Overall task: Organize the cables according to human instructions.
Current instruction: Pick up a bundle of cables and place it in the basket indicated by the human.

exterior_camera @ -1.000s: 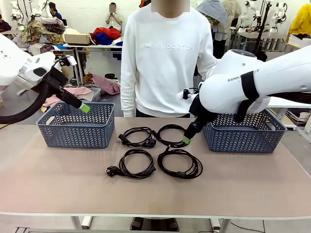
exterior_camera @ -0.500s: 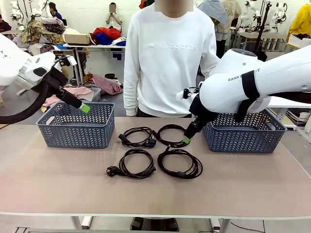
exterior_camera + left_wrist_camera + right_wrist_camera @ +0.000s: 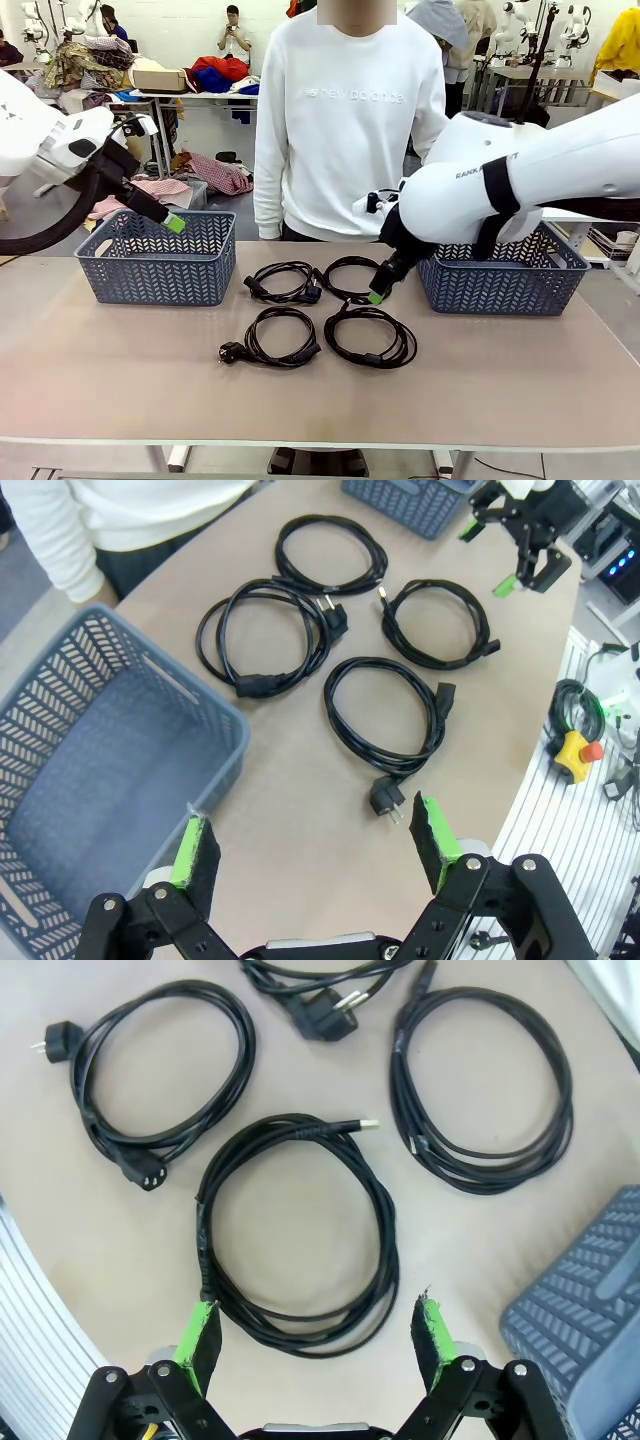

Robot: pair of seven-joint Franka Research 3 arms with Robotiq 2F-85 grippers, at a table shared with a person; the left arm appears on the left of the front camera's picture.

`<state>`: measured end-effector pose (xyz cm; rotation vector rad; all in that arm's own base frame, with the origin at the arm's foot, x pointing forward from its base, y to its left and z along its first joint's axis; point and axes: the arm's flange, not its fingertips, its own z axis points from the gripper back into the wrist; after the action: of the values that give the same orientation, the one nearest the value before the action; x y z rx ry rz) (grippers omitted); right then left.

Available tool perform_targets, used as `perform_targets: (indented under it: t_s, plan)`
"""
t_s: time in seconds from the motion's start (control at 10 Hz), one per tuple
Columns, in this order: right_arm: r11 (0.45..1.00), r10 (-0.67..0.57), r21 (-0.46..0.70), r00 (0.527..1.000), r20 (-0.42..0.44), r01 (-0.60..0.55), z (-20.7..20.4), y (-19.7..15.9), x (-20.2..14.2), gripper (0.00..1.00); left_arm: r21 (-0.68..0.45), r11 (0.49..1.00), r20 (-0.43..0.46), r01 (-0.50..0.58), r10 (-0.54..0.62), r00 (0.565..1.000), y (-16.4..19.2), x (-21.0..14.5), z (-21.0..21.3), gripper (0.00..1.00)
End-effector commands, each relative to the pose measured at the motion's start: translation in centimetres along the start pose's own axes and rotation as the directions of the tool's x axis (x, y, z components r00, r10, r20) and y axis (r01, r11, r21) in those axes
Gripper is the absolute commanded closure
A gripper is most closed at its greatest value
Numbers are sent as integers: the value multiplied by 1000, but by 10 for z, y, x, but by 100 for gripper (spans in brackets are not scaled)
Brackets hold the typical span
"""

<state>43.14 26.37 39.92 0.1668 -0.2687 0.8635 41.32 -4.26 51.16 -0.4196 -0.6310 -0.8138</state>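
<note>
While the left end effector hangs spread by a basket, the right end effector hovers spread over one cable on the table, seemingly aligning a grasp; three other cables lie beyond.

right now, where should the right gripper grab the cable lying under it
Grip the cable across one arc of its loop, where the strands run bunched together, with the right gripper coming straight down. It lies flat on the table, so only the top is free.
</note>
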Motion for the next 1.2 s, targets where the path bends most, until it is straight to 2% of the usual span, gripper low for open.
perform_targets:
  t_s: [0.0, 0.4, 1.1]
  plan:
    - [1000, -21, -8, 1000, -7, 21, -16, 9, 13, 0, -21, 1000, 24, 14, -14, 1000, 2, -2, -1, 0]
    - [1000, -6, 16, 998, -60, 7, -45, 30, 20, 0, -21, 1000, 24, 14, -14, 1000, 2, -2, -1, 0]
    - [999, 16, 40, 989, -149, -10, -79, 44, 27, 0, -21, 1000, 24, 14, -14, 1000, 2, -2, -1, 0]
